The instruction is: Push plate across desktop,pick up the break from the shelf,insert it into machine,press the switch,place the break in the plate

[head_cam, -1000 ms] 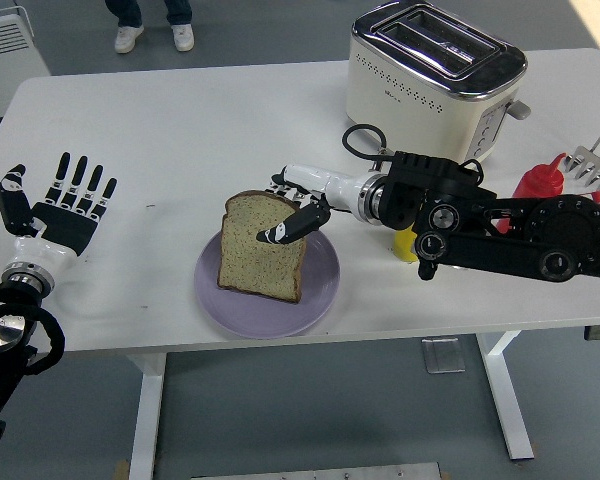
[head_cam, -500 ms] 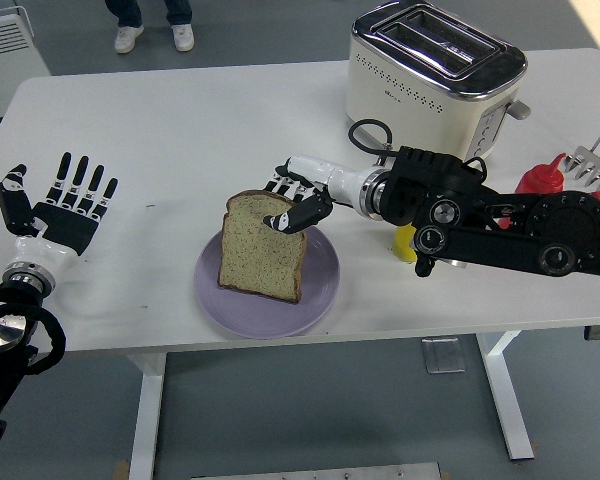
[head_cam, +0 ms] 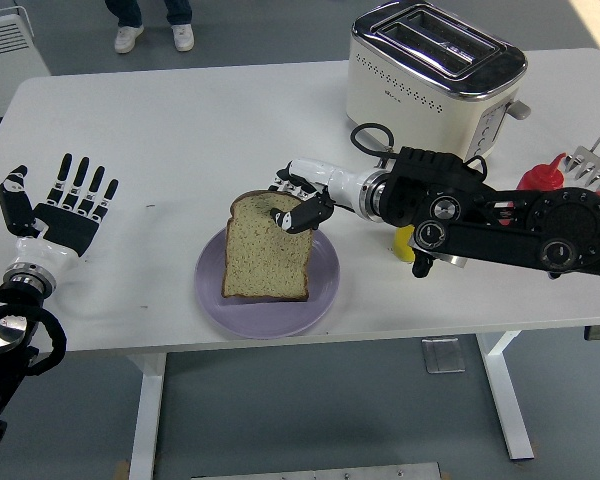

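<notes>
- Bread slice (head_cam: pixel 267 258), mid-frame on the purple plate (head_cam: pixel 325 290): light, soft, crumbly.
- Right hand (head_cam: pixel 298 205) fingers pinch its upper-right corner; grip edges gently.
- Left hand (head_cam: pixel 62 208) fingers spread, resting at left.

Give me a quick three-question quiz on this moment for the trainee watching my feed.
1. True or false: the bread slice rests on the purple plate.
2. Which hand is at the bread: A) the left hand, B) the right hand, C) neither?
3. Fill in: the cream toaster stands toward the table's far ____ corner.

Key
1. True; the slice is tilted up, with its lower edge on the plate.
2. B; its fingers are curled at the slice's top edge, while the left hand rests open and spread at the table's left, well apart from the plate.
3. Right; its two slots look empty.
</notes>
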You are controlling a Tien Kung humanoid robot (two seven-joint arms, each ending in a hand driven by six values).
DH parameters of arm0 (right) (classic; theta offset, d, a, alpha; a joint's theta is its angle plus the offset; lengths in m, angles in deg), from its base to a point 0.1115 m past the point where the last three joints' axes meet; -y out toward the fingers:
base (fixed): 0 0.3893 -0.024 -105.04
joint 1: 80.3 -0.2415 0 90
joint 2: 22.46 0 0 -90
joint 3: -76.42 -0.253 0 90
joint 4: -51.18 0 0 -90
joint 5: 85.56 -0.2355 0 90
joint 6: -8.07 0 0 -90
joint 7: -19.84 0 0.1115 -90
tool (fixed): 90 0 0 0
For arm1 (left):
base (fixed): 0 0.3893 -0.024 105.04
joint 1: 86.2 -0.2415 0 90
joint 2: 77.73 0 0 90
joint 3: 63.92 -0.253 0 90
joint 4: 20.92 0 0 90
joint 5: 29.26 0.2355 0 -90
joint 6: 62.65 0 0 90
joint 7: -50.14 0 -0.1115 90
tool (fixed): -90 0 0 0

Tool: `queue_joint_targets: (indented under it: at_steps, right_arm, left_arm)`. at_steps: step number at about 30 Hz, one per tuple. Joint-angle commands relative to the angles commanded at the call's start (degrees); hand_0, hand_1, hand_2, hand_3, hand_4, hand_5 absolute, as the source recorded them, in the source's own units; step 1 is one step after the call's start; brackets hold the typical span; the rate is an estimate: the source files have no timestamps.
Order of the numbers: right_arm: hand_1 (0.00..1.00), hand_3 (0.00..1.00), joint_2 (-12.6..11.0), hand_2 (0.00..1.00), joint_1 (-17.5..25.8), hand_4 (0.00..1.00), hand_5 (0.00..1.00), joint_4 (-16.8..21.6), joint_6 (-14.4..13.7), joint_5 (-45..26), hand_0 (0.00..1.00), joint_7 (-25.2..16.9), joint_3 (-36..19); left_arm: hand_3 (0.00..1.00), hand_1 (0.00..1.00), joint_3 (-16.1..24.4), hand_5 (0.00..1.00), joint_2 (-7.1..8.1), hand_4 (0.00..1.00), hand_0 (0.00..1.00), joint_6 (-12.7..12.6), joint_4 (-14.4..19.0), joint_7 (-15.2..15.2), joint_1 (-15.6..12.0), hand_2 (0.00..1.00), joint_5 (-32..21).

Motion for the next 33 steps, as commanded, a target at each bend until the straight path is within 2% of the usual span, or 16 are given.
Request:
queue_joint_targets:
  at_steps: [9,16,17,22,23,28,29,33]
  right_arm:
    - [0.464,0.429,0.1,0.54,0.03,0.152,0.002,0.94,0.85,-1.51,0.316,1.79,-0.1]
    - [0.464,0.437,0.23,0.543,0.04,0.178,0.002,0.75,1.48,-0.91,0.311,1.4,0.37]
    - [0.461,0.53,0.26,0.576,0.03,0.349,0.002,0.69,1.65,-0.83,0.231,1.28,0.42]
    - [0.461,0.53,0.34,0.576,0.01,0.349,0.002,0.43,2.68,-0.89,0.231,0.89,0.69]
    - [0.508,0.578,0.34,0.609,0.0,0.617,0.213,0.39,2.89,-0.9,0.273,0.87,0.74]
    - [0.508,0.578,0.34,0.609,-0.09,0.617,0.213,0.27,3.54,-0.73,0.273,0.58,0.91]
    - [0.585,0.624,0.34,0.658,-0.11,0.708,0.306,0.25,3.61,-0.65,0.376,0.51,0.94]
    - [0.585,0.624,0.36,0.658,-0.15,0.708,0.306,0.08,3.45,-0.41,0.376,0.0,1.02]
  left_arm:
    - [0.712,0.76,-0.09,0.998,-0.02,0.636,0.815,-0.02,-0.05,0.02,-0.01,0.722,0.02]
    - [0.712,0.76,-0.1,0.998,-0.01,0.637,0.815,-0.05,-0.11,0.05,0.06,0.722,0.04]
    - [0.712,0.76,-0.09,0.998,-0.01,0.636,0.816,-0.04,-0.15,0.04,0.07,0.722,0.06]
    - [0.712,0.76,0.04,0.998,-0.03,0.636,0.816,0.01,-0.33,0.01,0.11,0.722,0.14]
    - [0.712,0.76,0.07,0.998,-0.03,0.636,0.816,0.0,-0.35,0.02,0.12,0.722,0.17]
    - [0.712,0.76,0.15,0.998,-0.05,0.636,0.816,-0.1,-0.51,0.1,0.18,0.722,0.34]
    - [0.712,0.76,0.16,0.998,-0.06,0.637,0.817,-0.12,-0.55,0.11,0.19,0.722,0.36]
    - [0.712,0.76,0.29,0.998,-0.08,0.637,0.817,-0.21,-0.8,0.21,0.23,0.722,0.49]
